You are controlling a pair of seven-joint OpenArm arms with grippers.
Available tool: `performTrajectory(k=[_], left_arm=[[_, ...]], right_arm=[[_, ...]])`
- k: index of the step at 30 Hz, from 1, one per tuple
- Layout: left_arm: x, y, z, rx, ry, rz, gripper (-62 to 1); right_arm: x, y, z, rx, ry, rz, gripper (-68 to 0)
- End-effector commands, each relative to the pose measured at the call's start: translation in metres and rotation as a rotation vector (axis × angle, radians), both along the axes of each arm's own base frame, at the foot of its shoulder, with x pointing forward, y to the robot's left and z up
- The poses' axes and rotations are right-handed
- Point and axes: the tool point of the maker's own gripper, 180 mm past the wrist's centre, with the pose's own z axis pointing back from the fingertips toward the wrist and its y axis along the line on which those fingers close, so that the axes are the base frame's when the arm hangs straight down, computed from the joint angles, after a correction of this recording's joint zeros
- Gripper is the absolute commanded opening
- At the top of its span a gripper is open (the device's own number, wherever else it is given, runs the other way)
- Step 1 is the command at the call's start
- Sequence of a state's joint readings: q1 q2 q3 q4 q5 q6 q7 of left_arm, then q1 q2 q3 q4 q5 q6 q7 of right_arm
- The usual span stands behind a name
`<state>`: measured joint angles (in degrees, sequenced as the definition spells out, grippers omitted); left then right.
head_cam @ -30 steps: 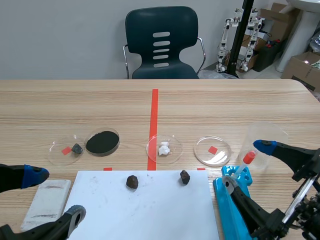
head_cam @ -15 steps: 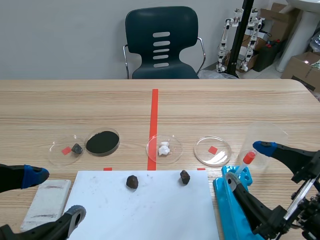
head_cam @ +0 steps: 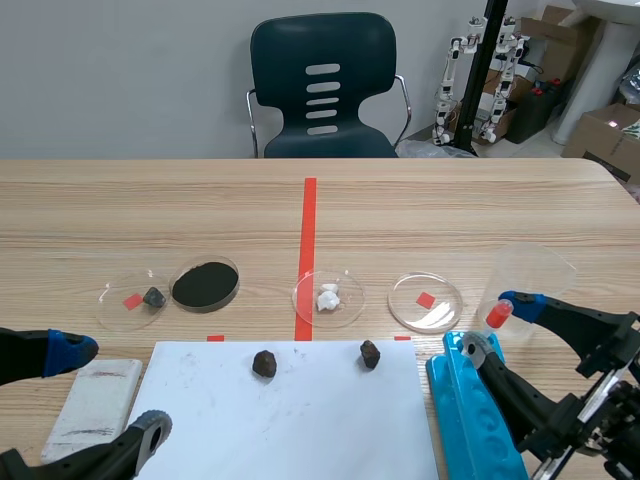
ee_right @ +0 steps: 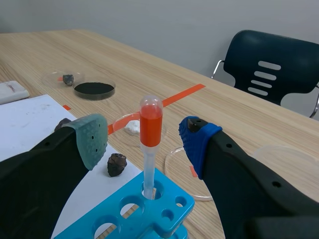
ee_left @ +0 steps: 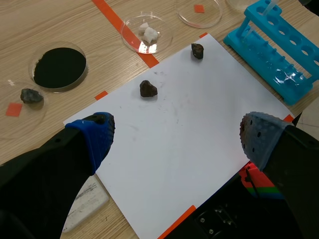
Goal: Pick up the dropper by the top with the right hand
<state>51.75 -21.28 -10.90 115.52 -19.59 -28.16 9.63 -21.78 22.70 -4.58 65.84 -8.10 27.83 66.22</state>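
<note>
The dropper, a clear tube with a red-orange bulb on top, stands upright in a hole of the blue rack. My right gripper is open, with one pad on each side of the bulb and a gap on both sides. In the scene view the red bulb of the dropper shows between the two fingers of the right gripper, above the blue rack. My left gripper hangs open over the white paper, holding nothing; the scene view shows the left gripper low at the table's near left.
Two dark rocks lie on the paper's far edge. Beyond them sit petri dishes with a grey stone, black powder, white lumps, and one with only a red mark. A clear cup stands behind the right gripper. A white block lies left.
The right gripper's fingers have drawn closer around the dropper's bulb, the grey pad rising toward it. The left arm has not moved.
</note>
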Motion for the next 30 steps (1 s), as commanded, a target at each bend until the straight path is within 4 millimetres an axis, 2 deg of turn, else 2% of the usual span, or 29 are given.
performTrajectory(k=[1, 7, 13, 17, 21, 27, 30], left_arm=[[0.0018, -0.005, 0.0111, -0.029, -0.027, -0.001, -8.2], [0.0018, -0.005, 0.011, -0.029, -0.027, -0.001, -8.2], [0.0018, -0.005, 0.011, -0.029, -0.027, -0.001, -8.2], [0.0018, -0.005, 0.011, -0.029, -0.027, -0.001, -8.2], [0.0018, -0.005, 0.011, -0.029, -0.027, -0.001, -8.2], [0.0018, -0.005, 0.011, -0.029, -0.027, -0.001, -8.2], [0.0018, -0.005, 0.011, -0.029, -0.027, -0.001, -8.2]], right_arm=[[0.002, -0.0063, 0.0101, 0.012, -0.032, -0.007, -36.0], [0.0012, -0.0064, 0.0099, 0.013, -0.031, -0.006, -41.1], [0.0013, -0.0068, 0.0112, 0.013, -0.041, -0.009, -42.0], [0.0017, -0.0073, 0.012, 0.009, -0.051, -0.015, -45.9], [0.0017, -0.0073, 0.012, 0.009, -0.051, -0.015, -47.1], [0.0017, -0.0073, 0.0119, 0.009, -0.05, -0.015, -58.4], [0.0017, -0.0073, 0.0119, 0.009, -0.05, -0.015, -59.9]])
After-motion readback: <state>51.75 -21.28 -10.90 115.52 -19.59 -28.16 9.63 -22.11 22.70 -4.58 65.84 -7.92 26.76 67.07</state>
